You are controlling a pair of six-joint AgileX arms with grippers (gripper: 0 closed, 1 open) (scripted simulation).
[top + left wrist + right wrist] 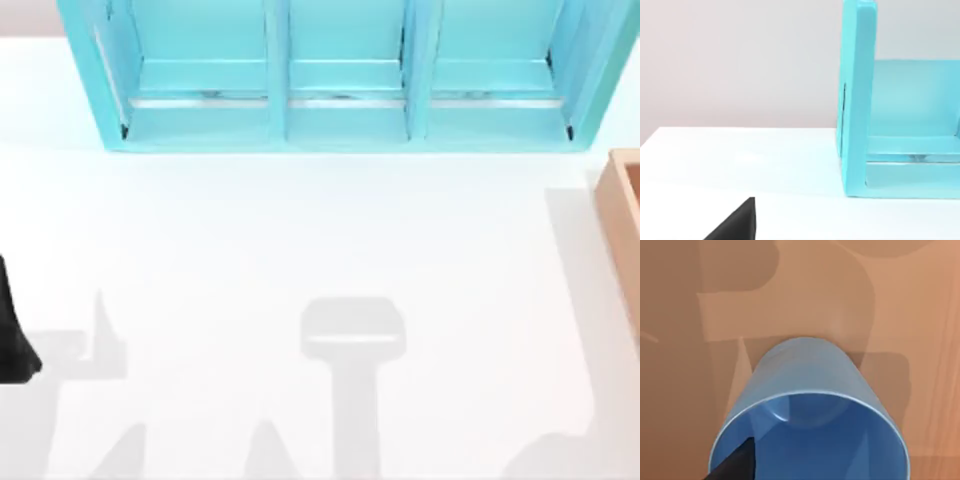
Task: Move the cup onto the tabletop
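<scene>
The worktop [300,250] is a broad, flat, smooth white surface with no marks on it, only soft grey shadows. One turquoise shelf unit [340,75] stands along its edge at twelve o'clock in the top view, boxy and matte, its front split by upright panels into three open bays. One tan wooden box [625,230] sits at the three o'clock edge, straight-walled, with faint grain. There is one cup [807,390]: round, blue, smooth-walled with a thin lighter rim, seen from close above in the right wrist view with its mouth toward the camera and tan wood behind it on all sides, so it is over or in the box, not on the worktop. A black fingertip [735,465] of the right arm lies against the cup's rim; whether those jaws grip the cup I cannot tell. The left arm [12,335] is a black shape at the nine o'clock edge, well apart from the shelf unit; its jaws' state cannot be told either.
</scene>
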